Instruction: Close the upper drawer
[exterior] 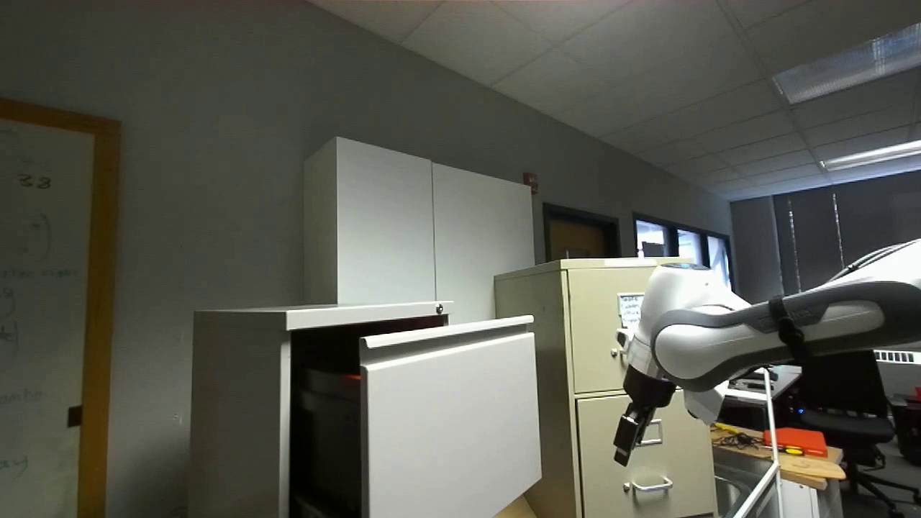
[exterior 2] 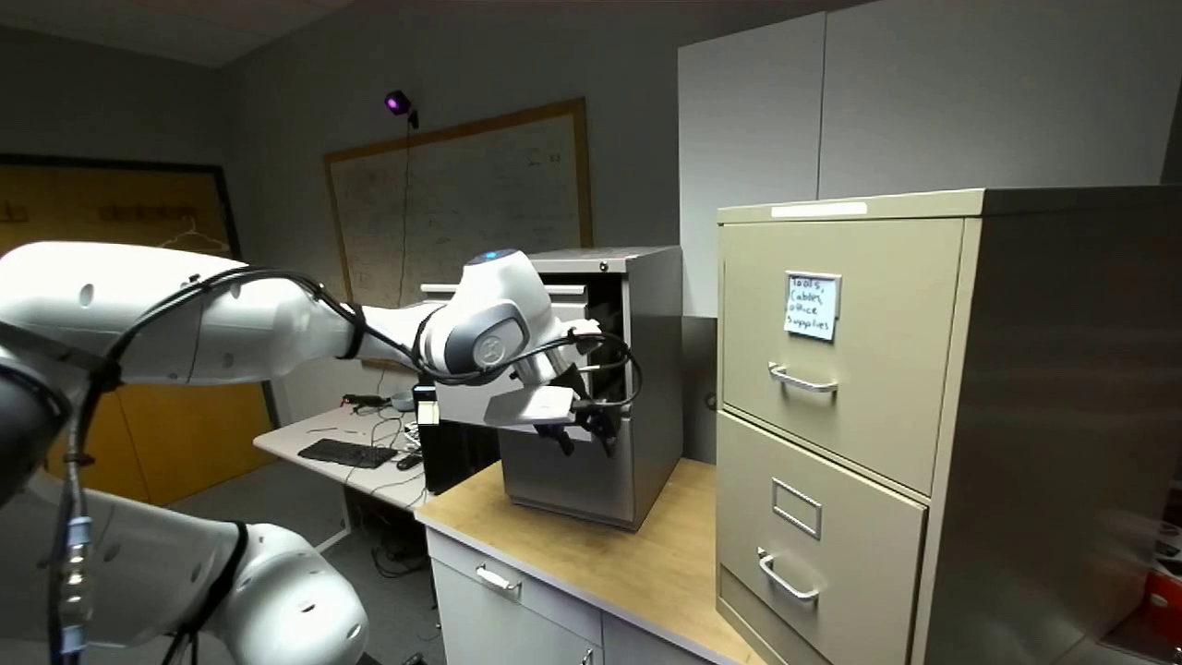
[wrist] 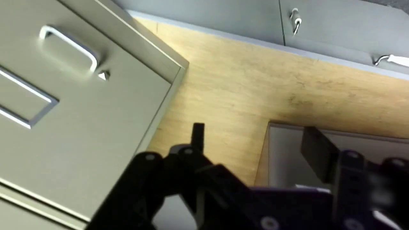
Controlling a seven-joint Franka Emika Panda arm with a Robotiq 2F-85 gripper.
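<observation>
High in the cabinet, your drawer juts out open. Expect something rigid, perhaps heavy, that slides in under a steady push; its plain front looks smooth, so a slanted shove may skid. Don't grasp: press square at its middle. Your jaws stand wide and empty, apart from it; in the wrist view, the worktop shows between them, the filing cabinet alongside.

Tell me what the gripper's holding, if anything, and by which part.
Nothing is held. In the wrist view, the gripper is open, its fingers apart with nothing gripped between them. The upper drawer stands open, not gripped.
</observation>
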